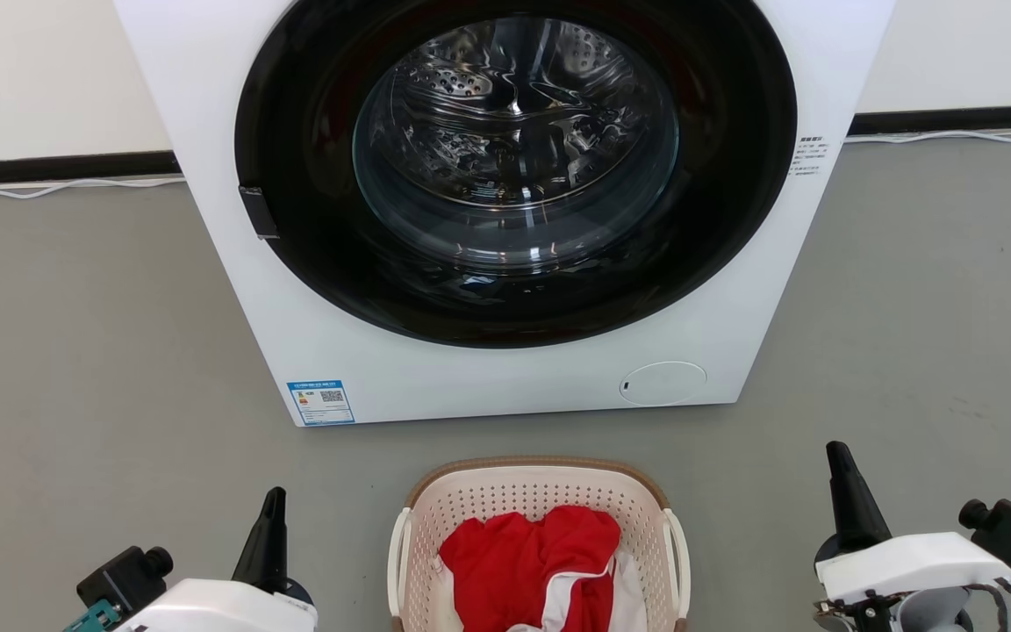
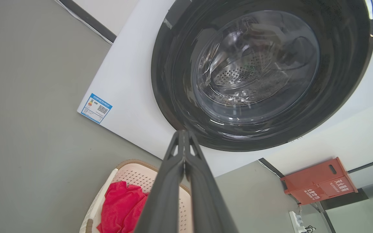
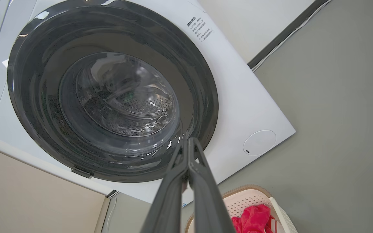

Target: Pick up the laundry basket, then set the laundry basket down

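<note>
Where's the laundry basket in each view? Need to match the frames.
Head view: laundry basket at bottom centre, on the floor.
Left wrist view: laundry basket at bottom left, partly behind the left tool.
Right wrist view: laundry basket at the bottom edge, right of the right tool.
Shared landmark: the washing machine door, dark and round, above the basket in every view.

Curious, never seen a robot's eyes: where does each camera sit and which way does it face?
Head view: on the head, facing forward-down at washing machine and laundry basket; left gripper, right gripper at bottom corners.
Left wrist view: left wrist, along the shut left gripper toward the machine.
Right wrist view: right wrist, likewise.
All share machine and basket.
</note>
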